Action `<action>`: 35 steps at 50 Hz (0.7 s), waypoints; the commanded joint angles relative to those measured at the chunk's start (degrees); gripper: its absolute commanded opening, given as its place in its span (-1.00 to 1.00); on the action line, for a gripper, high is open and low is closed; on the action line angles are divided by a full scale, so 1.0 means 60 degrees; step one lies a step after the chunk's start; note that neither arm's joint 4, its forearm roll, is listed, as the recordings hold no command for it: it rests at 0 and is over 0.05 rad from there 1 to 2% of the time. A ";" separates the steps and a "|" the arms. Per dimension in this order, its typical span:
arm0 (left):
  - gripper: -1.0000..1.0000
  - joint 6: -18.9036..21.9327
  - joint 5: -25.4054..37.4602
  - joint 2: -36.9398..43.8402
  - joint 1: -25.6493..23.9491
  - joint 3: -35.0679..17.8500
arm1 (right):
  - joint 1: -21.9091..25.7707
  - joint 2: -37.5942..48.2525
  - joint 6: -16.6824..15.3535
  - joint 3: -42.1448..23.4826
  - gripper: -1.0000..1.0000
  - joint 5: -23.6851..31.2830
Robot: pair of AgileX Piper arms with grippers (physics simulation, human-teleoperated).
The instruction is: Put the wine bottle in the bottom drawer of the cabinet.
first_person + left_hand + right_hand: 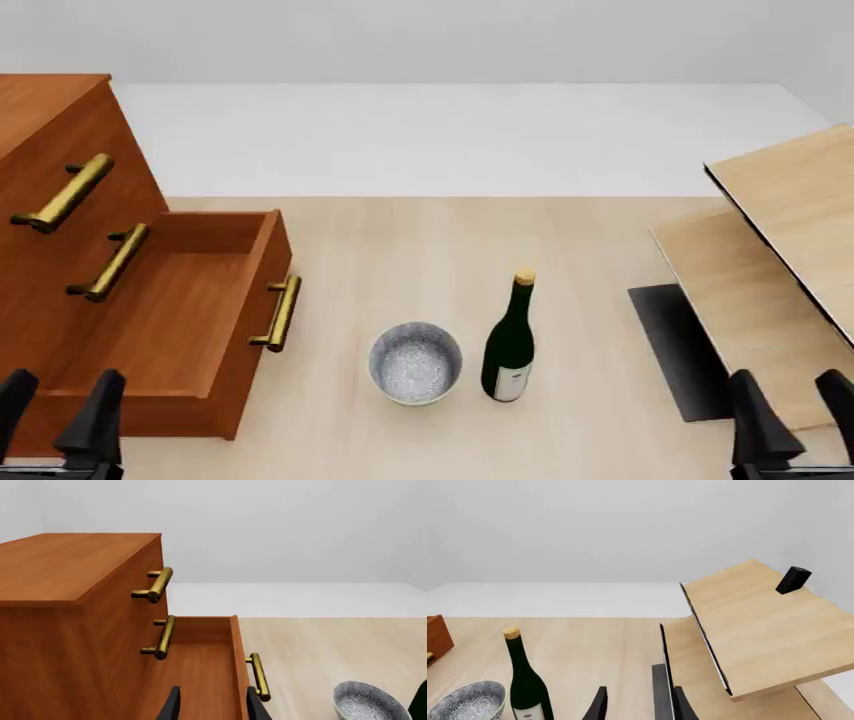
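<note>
Both grippers, left (pixel 54 405) and right (pixel 790 408), hung spread wide, holding nothing; the wine bottle (pixel 509 341) stood upright beside a bowl (pixel 415 362) (bottom drawer (pixel 180 320) pulled open).

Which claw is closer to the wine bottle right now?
Right. The right claw sits open well away to the wine bottle's right; the left claw is farther off, open in front of the bottom drawer.
</note>
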 commanded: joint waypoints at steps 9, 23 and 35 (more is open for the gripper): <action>1.00 0.0006 -0.0172 0.0273 0.0105 -0.0093 | -0.0001 0.0040 -0.0281 -0.0054 1.00 -0.0070; 1.00 0.0431 0.0968 0.0951 0.0223 -0.1960 | 0.0126 0.0021 -0.0564 -0.0286 1.00 -0.0056; 1.00 0.0423 0.1431 0.2424 0.0346 -0.3896 | 0.0312 0.0042 -0.0840 -0.0286 1.00 -0.0065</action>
